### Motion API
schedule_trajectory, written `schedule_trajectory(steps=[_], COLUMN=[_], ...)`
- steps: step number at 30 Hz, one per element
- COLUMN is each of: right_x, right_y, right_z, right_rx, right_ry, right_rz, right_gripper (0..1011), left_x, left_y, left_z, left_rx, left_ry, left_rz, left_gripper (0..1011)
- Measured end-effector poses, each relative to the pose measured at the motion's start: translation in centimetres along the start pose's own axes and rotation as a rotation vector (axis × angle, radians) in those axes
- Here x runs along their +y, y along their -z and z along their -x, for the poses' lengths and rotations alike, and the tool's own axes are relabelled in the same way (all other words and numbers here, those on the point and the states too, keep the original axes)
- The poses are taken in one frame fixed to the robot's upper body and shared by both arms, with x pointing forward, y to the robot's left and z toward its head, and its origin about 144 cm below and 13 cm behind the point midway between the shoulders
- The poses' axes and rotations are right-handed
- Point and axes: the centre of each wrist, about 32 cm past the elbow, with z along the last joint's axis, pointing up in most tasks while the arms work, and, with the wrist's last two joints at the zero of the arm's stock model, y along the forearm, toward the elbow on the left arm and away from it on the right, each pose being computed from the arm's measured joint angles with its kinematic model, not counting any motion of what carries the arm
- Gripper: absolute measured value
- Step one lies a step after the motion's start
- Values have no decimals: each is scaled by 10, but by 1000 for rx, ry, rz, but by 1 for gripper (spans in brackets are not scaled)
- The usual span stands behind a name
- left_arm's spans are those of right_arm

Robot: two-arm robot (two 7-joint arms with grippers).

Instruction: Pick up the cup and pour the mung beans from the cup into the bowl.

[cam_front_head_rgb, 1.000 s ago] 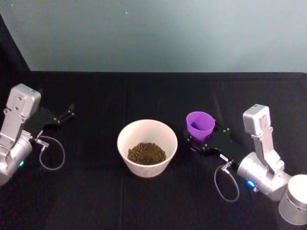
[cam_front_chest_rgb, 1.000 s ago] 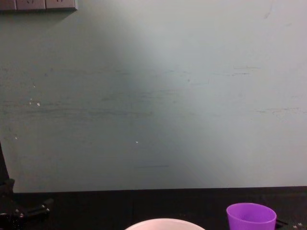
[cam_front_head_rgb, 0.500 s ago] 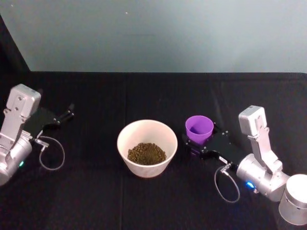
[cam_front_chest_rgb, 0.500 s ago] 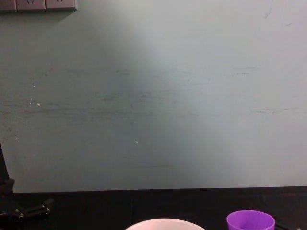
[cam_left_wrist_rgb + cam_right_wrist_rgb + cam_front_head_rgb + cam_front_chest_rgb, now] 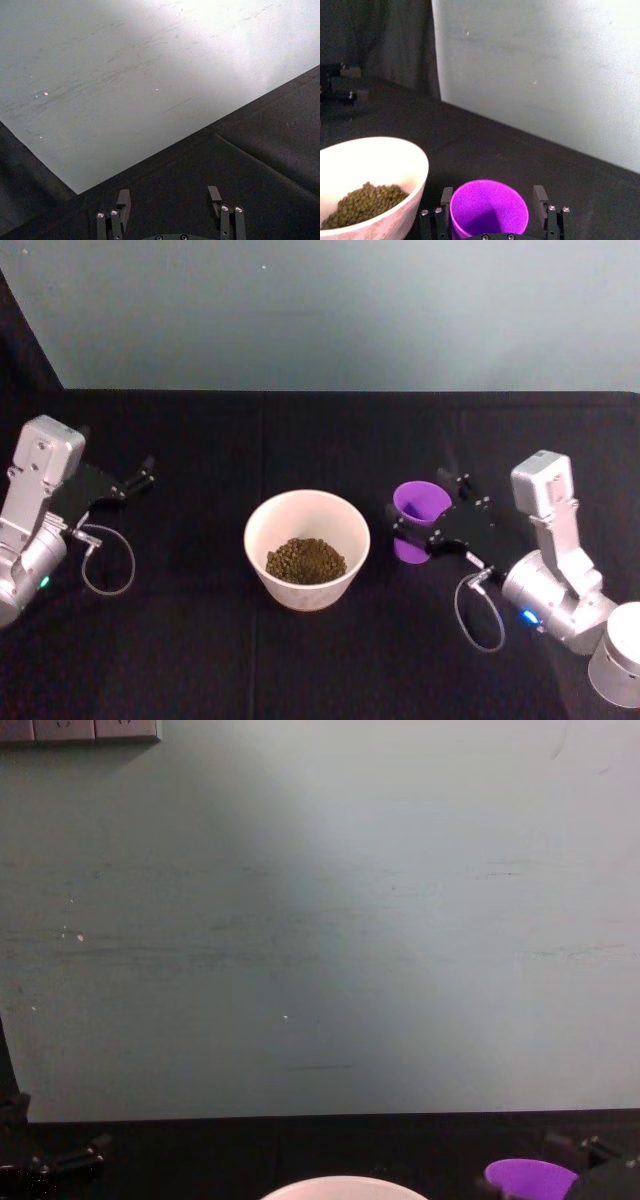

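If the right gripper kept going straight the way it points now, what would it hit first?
The right gripper points past the bowl toward the wall, with the cup between its fingers; its palm would probably meet the cup first, though depth is uncertain.

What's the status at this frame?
Right gripper open around empty cup. Left gripper open, parked far left. Beans in bowl. Nothing in the way.

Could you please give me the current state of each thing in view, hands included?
cup: empty inside, tilted toward the bowl, between the right hand's fingers.
bowl: upright on the table, a heap of mung beans in its bottom.
right hand: around the cup, its fingers on either side.
left hand: open, holding nothing, parked at the table's left.
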Motion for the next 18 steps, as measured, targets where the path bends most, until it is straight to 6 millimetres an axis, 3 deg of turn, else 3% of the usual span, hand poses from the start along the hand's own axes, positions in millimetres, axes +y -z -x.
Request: schedule_trajectory(steps=[18], right_x=[-19], right_y=[-10], right_z=[-1], right_rx=[43], right_ry=[108], right_rz=[-226], right_gripper=[1004], left_x=[0], left_y=[0], left_z=[0], left_rx=[0], left_ry=[0], left_rz=[0], left_gripper=[1000])
